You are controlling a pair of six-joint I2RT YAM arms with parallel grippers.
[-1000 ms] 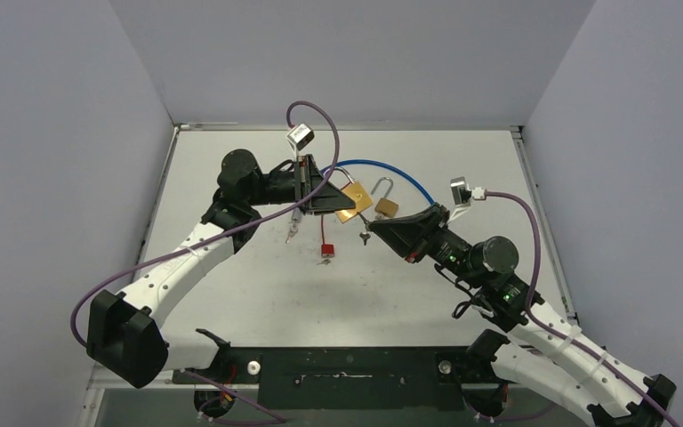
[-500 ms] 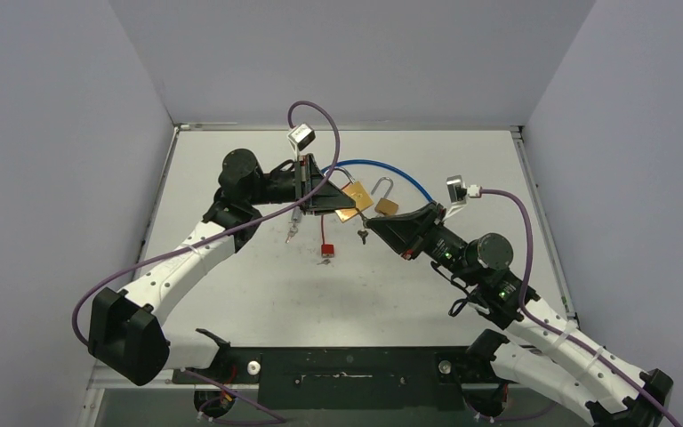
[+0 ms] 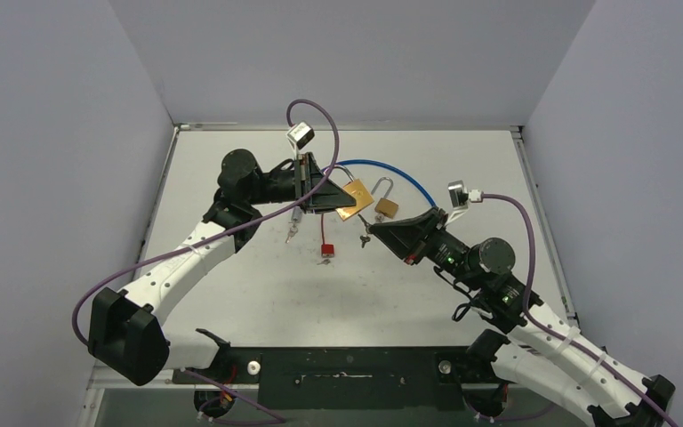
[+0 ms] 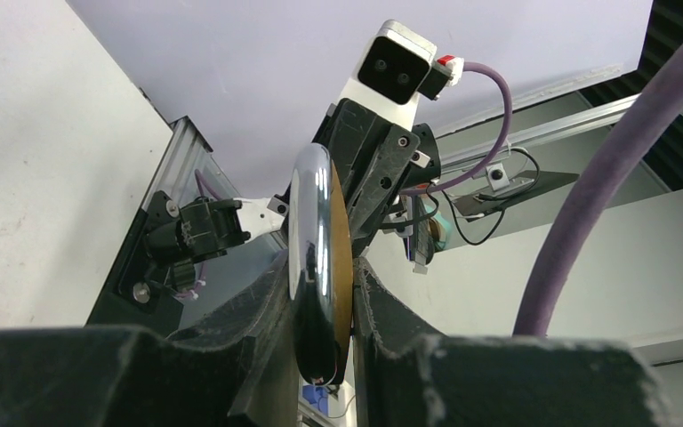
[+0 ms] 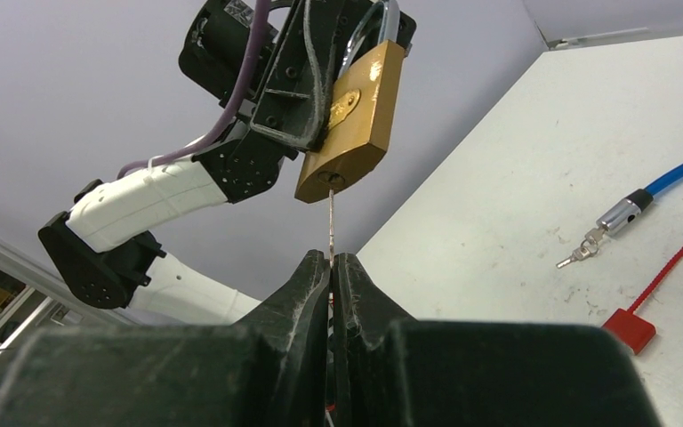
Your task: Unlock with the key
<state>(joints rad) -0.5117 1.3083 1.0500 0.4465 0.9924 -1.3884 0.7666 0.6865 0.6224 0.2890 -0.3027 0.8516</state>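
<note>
My left gripper is shut on a brass padlock and holds it above the table; in the left wrist view the padlock stands edge-on between the fingers. My right gripper is shut on a thin silver key. In the right wrist view the key's tip is just short of the keyhole at the bottom of the padlock. In the top view a second small key hangs off the right fingertips.
A second, smaller brass padlock lies on the table by a blue cable. A red tag on a cord and a small key lie left of centre. The cable's metal end with keys shows in the right wrist view.
The right arm shifted slightly, first left then back down and right, keeping the key under the padlock. The left arm has held still.
</note>
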